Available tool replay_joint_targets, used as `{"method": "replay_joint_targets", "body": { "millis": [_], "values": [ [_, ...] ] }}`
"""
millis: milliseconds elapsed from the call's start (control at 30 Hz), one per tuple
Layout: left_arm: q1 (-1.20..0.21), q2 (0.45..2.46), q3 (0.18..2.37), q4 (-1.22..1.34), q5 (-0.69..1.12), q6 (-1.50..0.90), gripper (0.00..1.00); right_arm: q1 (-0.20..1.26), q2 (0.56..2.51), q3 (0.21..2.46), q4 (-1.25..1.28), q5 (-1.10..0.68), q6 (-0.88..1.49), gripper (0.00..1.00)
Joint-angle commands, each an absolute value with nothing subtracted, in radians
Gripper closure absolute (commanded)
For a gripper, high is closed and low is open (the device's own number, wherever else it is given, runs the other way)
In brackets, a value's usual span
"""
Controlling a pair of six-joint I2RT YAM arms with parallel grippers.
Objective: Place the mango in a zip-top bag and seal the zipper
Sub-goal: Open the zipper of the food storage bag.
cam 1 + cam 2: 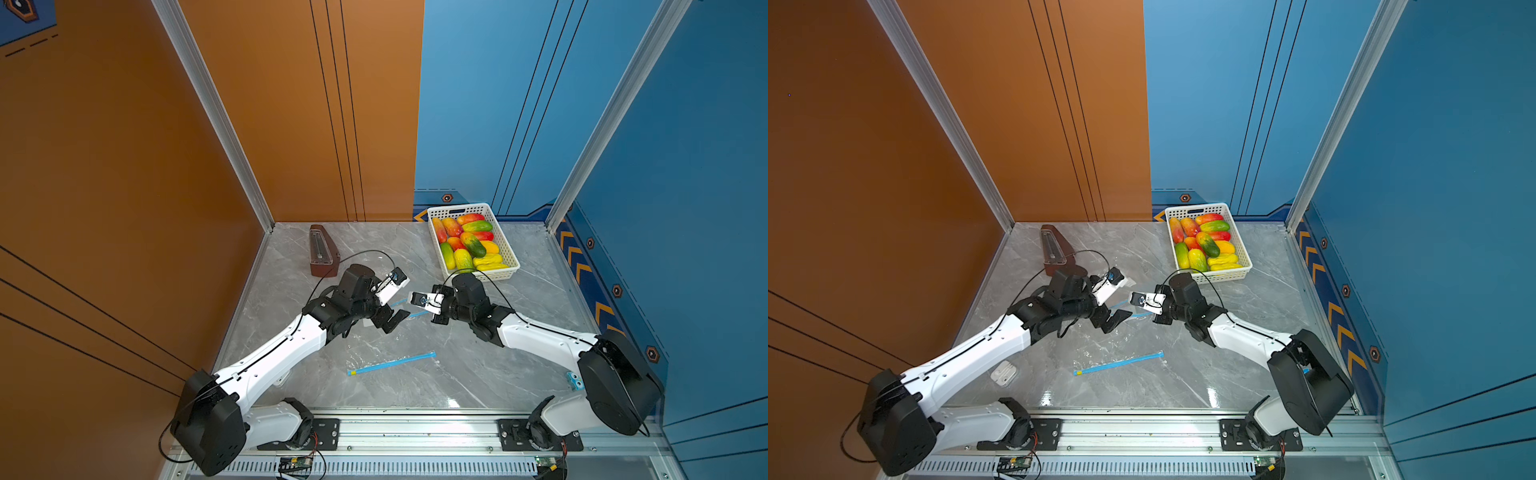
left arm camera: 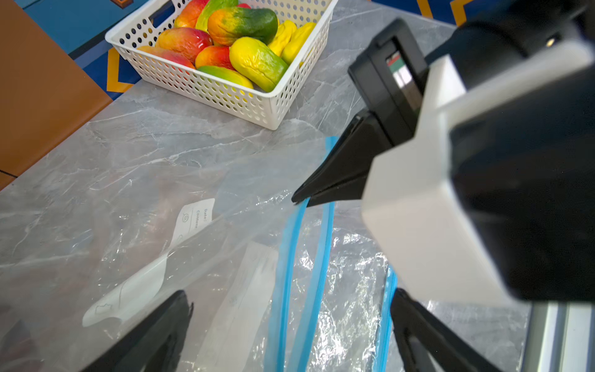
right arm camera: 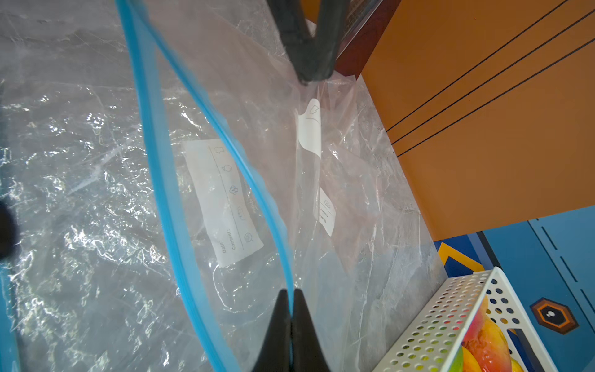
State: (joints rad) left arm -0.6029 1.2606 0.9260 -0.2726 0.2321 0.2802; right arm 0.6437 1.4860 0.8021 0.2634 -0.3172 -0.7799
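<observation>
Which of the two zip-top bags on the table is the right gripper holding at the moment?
The farther bag, seen from the robot's base: the right gripper is shut on its blue zipper lip. The nearer bag lies flat, untouched.

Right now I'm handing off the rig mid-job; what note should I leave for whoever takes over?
Right gripper: shut on one blue zipper lip of the bag.
Left gripper: open over that bag, holding nothing.
Mangoes: all in the white basket; none picked.
Second bag: lies flat nearer the front, untouched.
Done: one lip pinched, mouth partly parted.
Left: open the mouth wider, fetch a mango, put it in, seal the zipper.
</observation>
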Motion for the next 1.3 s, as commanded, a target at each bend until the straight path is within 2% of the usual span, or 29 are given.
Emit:
{"method": "replay_joint_targets", "body": {
  "millis": [0,67,133,200,267,400,467,533,633,700,733,800,900,967,1100,1133,1200,1267],
  "values": [
    [-0.604,1.287,0.945,-0.327,0.19,0.348,0.06,0.633,1.502,0.843,0.25,-0.371,-0.765,1.0],
    [-0.6,1.292,0.944,-0.325,0.175,0.355,0.06,0.625,1.507,0.852,0.236,-0.392,-0.766,1.0],
    [-0.595,1.311,0.953,-0.324,0.13,0.356,0.11,0.618,1.504,0.857,0.222,-0.421,-0.774,1.0],
    [-0.583,1.334,0.974,-0.324,0.115,0.347,0.22,0.617,1.5,0.856,0.207,-0.438,-0.792,1.0],
    [-0.577,1.355,0.998,-0.322,0.113,0.332,0.37,0.616,1.501,0.855,0.202,-0.448,-0.801,1.0],
    [-0.569,1.378,1.023,-0.312,0.123,0.292,0.58,0.618,1.512,0.867,0.16,-0.439,-0.823,1.0],
    [-0.566,1.389,1.053,-0.31,0.133,0.282,0.72,0.618,1.514,0.87,0.16,-0.435,-0.825,1.0],
    [-0.563,1.402,1.061,-0.307,0.116,0.27,0.83,0.618,1.512,0.875,0.171,-0.422,-0.8,0.94],
    [-0.557,1.411,1.058,-0.301,0.106,0.251,0.89,0.619,1.498,0.888,0.168,-0.406,-0.761,0.91],
    [-0.549,1.4,1.044,-0.272,0.104,0.218,1.0,0.618,1.485,0.912,0.149,-0.38,-0.686,0.72],
    [-0.543,1.393,1.037,-0.251,0.102,0.196,1.0,0.616,1.478,0.92,0.141,-0.369,-0.642,0.67],
    [-0.517,1.371,0.986,-0.198,0.12,0.144,1.0,0.612,1.462,0.938,0.121,-0.353,-0.55,0.49],
    [-0.478,1.341,0.927,-0.08,0.144,0.056,1.0,0.599,1.419,0.936,0.129,-0.361,-0.397,0.45],
    [-0.462,1.318,0.878,-0.001,0.165,0.016,1.0,0.591,1.386,0.918,0.144,-0.369,-0.313,0.36],
    [-0.454,1.324,0.86,0.017,0.182,-0.011,1.0,0.566,1.298,0.871,0.208,-0.312,-0.094,0.29],
    [-0.454,1.331,0.86,0.017,0.18,-0.021,1.0,0.556,1.28,0.862,0.214,-0.278,-0.036,0.27],
    [-0.45,1.342,0.861,0.017,0.176,-0.044,1.0,0.521,1.247,0.862,0.186,-0.15,0.117,0.15],
    [-0.448,1.352,0.865,0.017,0.154,-0.071,1.0,0.457,1.239,0.882,0.128,-0.061,0.248,0.12]
  ]
}}
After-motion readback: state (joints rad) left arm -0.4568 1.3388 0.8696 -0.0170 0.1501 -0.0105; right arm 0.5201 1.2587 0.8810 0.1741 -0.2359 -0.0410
